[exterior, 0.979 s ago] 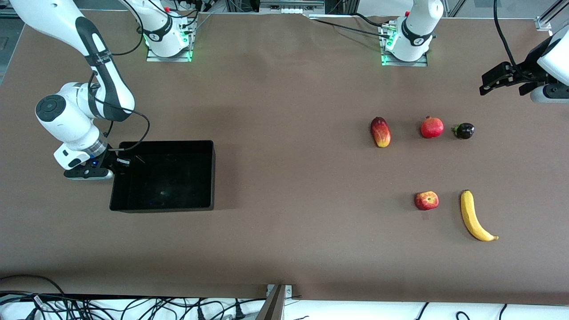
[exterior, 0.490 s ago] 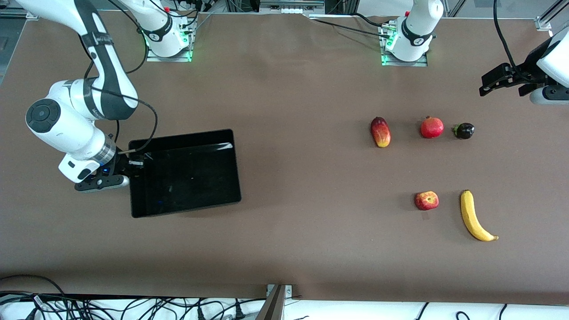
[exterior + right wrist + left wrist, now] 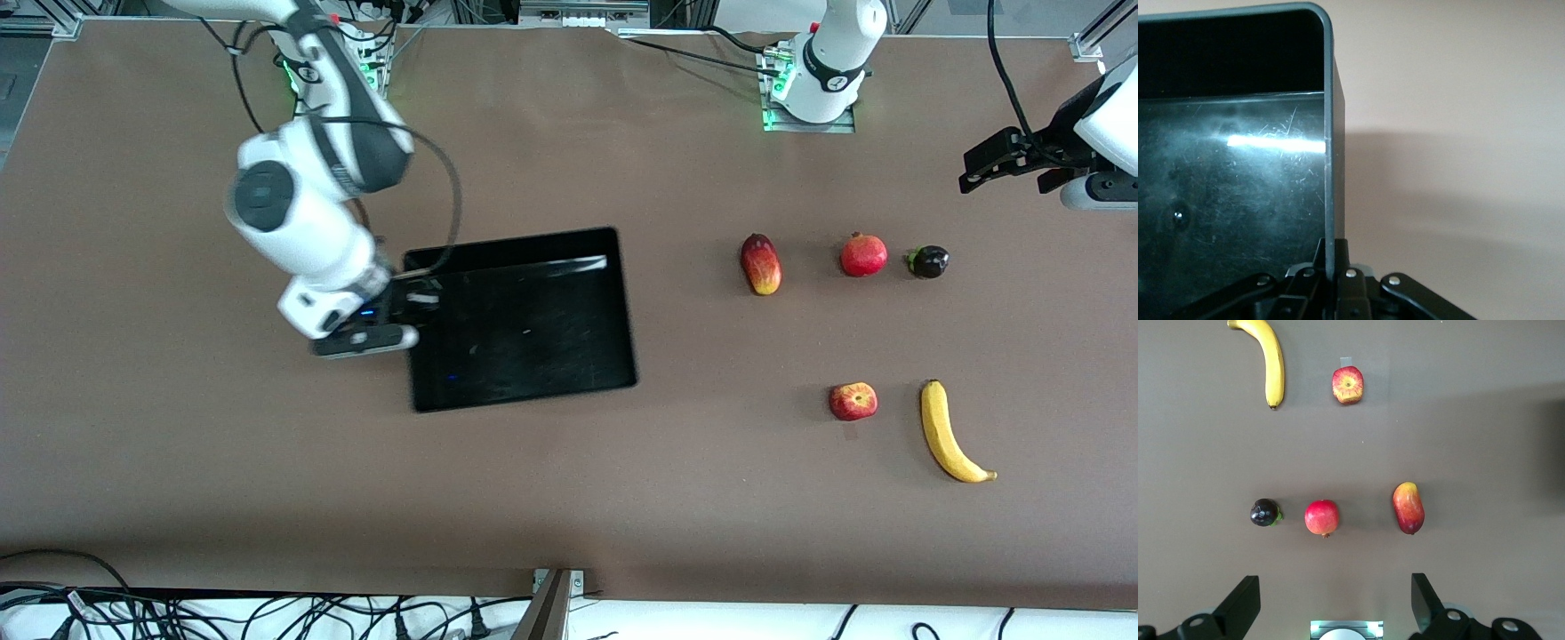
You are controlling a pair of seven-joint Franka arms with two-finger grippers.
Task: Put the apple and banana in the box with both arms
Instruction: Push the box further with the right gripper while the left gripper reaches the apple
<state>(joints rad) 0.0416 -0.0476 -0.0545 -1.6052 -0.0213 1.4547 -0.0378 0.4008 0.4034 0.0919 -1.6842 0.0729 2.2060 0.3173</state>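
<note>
The black box (image 3: 613, 311) is held in the air above mid-table, tilted a little. My right gripper (image 3: 411, 302) is shut on the box's wall at its right-arm end; the right wrist view shows the fingers clamped on the wall (image 3: 1330, 200). The apple (image 3: 853, 401) and the banana (image 3: 949, 433) lie toward the left arm's end, nearer the front camera. Both also show in the left wrist view, the apple (image 3: 1347, 385) beside the banana (image 3: 1268, 360). My left gripper (image 3: 978, 169) is open and empty, held high near the table's left-arm end.
An elongated red-yellow fruit (image 3: 761, 264), a smooth round red fruit (image 3: 863, 255) and a small dark fruit (image 3: 927, 261) lie in a row farther from the front camera than the apple and banana. Cables run along the front edge.
My right gripper has carried the box across the table toward the fruits, and the box has turned slightly. The left arm has not moved.
</note>
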